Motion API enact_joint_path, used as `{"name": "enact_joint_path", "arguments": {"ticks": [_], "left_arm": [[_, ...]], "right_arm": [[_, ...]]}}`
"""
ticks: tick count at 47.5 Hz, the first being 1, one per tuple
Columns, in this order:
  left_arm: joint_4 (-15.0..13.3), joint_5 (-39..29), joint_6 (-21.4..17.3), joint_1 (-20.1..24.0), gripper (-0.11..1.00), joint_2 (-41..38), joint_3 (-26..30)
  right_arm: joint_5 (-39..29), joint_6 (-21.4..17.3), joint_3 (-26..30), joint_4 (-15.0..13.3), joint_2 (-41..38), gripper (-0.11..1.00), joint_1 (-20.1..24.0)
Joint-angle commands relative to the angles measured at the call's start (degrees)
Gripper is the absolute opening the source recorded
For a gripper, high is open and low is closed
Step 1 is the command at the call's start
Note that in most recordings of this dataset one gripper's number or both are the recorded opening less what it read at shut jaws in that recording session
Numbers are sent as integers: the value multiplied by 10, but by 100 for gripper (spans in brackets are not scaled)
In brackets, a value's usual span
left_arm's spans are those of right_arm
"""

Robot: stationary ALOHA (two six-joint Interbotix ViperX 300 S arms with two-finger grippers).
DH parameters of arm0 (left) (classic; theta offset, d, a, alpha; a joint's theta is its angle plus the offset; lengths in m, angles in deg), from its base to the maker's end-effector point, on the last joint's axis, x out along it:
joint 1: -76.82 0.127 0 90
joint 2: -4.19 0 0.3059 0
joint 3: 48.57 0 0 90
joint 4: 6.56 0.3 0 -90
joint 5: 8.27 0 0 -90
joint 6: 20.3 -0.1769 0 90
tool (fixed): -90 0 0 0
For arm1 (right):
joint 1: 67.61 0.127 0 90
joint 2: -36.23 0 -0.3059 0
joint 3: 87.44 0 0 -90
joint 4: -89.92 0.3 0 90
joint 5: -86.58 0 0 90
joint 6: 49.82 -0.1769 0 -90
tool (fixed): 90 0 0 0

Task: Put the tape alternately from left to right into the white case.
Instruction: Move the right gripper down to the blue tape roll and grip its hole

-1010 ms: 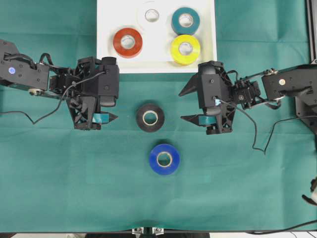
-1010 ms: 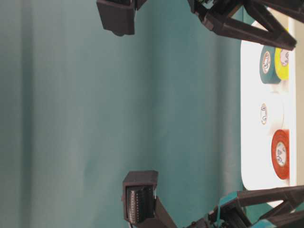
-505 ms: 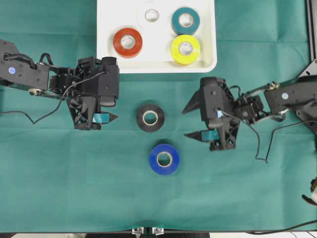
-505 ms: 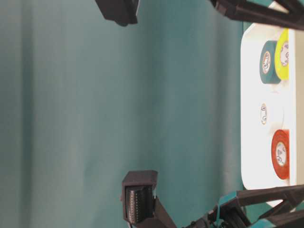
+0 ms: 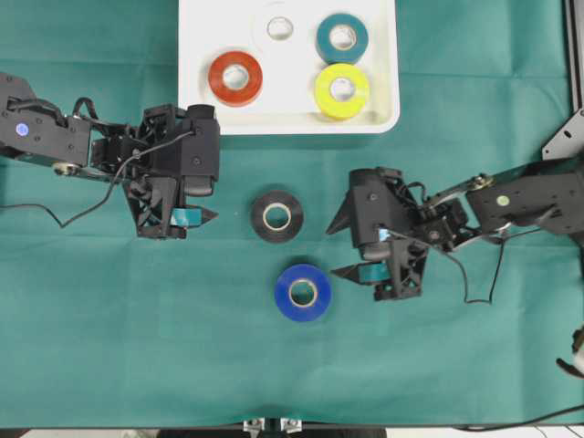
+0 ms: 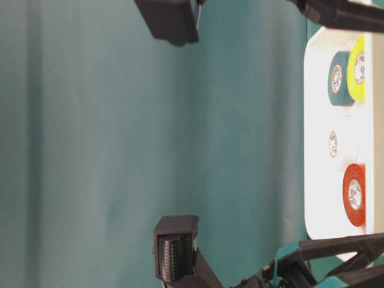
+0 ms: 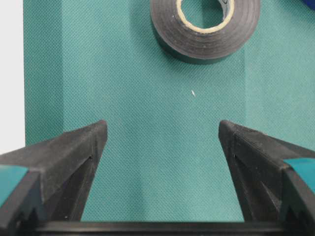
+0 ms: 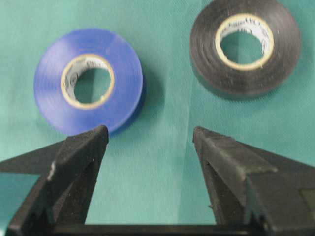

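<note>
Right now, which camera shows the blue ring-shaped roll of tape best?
The right wrist view: the blue ring-shaped roll of tape is whole and large, lying flat on the green cloth just beyond the open right tool. The overhead view shows it whole but small. The left wrist view catches only a sliver at its top right corner; the table-level view misses it.

Two black arms: left arm, right arm. Boxy matte-black housings, angular wedge-shaped fingers with teal pads near tips. Thin black cables looping loose from wrists. Blue dot marking on left arm; pale round fastener on right. Ribbed inner finger faces.
</note>
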Motion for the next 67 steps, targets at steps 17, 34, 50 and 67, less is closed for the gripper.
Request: {"name": "enact_joint_path", "arguments": {"ticks": [17,34,50,67], "left_arm": [[-1,4,-1,-2,75,13,-4],[-1,4,-1,-2,75,13,-4],[-1,4,-1,-2,75,13,-4],[-1,4,-1,-2,75,13,-4]], "right_arm": [[2,-1,68,1,-53,80,15],[0,-1,92,0,-88,79,21],[-25,-2,107,0,-116,80,21],[-25,-2,115,-1,-126,80,21]]}}
